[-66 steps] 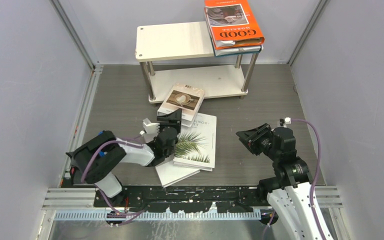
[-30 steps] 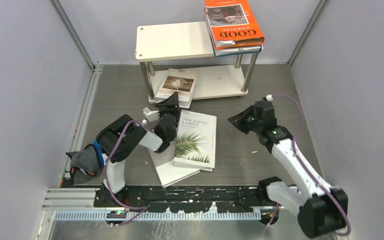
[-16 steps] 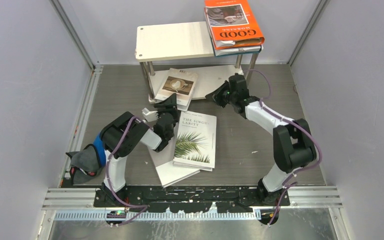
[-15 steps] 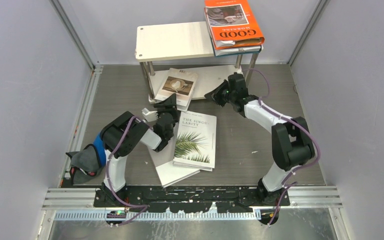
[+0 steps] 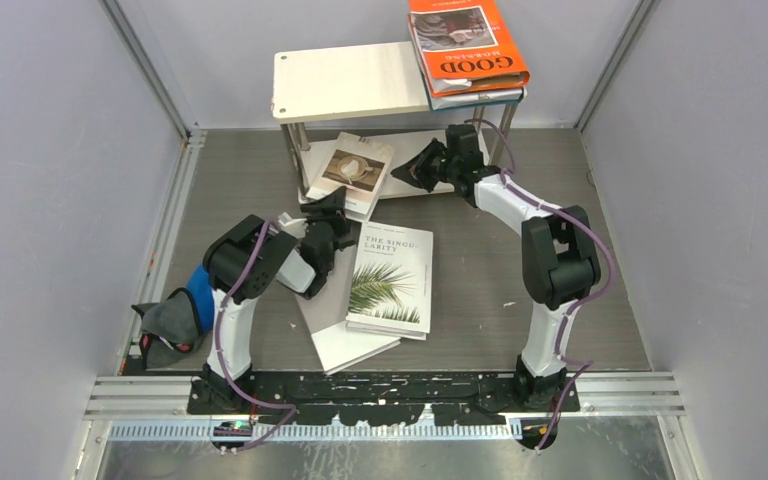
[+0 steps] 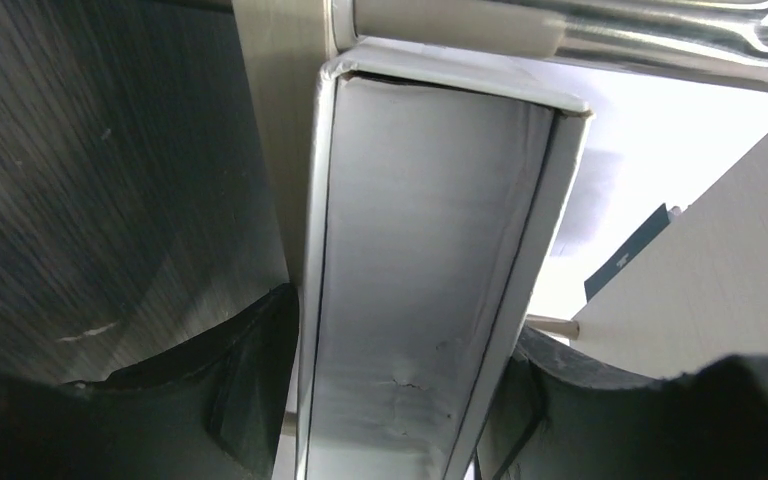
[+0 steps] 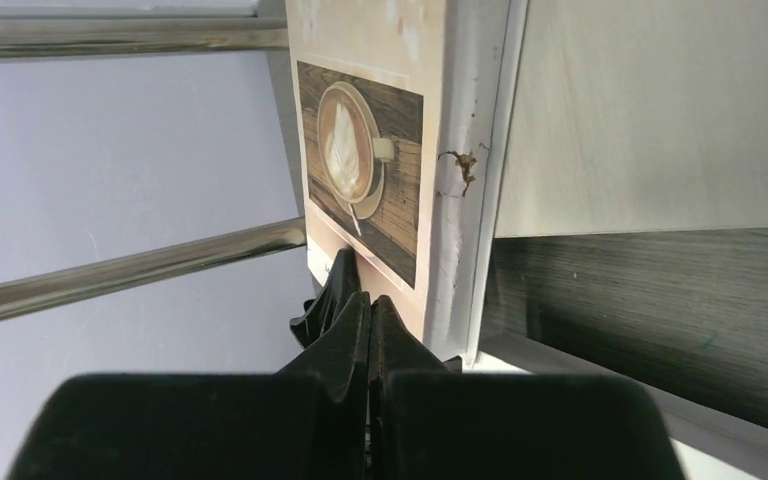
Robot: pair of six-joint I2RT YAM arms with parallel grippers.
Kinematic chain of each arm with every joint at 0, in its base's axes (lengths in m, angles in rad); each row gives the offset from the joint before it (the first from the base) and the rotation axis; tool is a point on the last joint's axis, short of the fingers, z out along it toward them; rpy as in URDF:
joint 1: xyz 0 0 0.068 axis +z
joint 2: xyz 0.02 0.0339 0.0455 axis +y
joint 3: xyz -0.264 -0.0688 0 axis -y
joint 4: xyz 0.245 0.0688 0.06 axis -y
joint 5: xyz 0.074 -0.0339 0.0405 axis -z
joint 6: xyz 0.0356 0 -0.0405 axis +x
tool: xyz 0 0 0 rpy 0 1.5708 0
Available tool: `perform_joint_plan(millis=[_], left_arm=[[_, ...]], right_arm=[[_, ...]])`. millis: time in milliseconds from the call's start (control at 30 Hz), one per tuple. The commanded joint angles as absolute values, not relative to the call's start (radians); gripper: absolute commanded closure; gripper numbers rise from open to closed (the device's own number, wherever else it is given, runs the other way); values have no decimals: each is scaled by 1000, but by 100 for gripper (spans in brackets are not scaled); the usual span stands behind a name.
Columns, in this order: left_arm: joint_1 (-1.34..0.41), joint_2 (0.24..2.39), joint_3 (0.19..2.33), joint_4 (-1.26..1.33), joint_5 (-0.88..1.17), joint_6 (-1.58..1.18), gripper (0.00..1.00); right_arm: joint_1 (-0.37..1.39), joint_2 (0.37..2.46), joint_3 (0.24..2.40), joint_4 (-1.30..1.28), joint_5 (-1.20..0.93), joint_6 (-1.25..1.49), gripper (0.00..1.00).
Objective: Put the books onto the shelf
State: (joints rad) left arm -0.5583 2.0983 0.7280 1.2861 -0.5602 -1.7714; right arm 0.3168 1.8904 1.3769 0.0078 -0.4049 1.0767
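The left end effector is astride the near edge of the beige cup-photo book, which lies partly on the lower board of the shelf, while the right end effector, fingers together, points at the book's side.

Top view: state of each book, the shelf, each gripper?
Shelf: upright.
Orange book: stacked on its top board.
Cup book: partly on lower board.
Palm book: flat on table, over white book.
Left gripper: astride cup book's edge, grip unclear.
Right gripper: shut, tips at cup book.
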Motion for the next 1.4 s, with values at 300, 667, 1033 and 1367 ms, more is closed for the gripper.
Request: perform_joint_plan(millis=[300, 667, 1033, 1367], left_arm=[[-521, 2076, 746, 1386, -406, -1729, 37], [-522, 2006, 694, 1388, -356, -1674, 11], [-521, 1905, 634, 1334, -303, -1626, 5], [-511, 1836, 569, 1293, -265, -1608, 4]], right_arm=[[304, 1948, 1387, 95, -474, 1121, 99], [303, 1977, 1333, 205, -453, 1159, 99], [306, 2057, 1368, 254, -424, 1170, 99], [319, 2106, 1415, 309, -406, 1205, 99]])
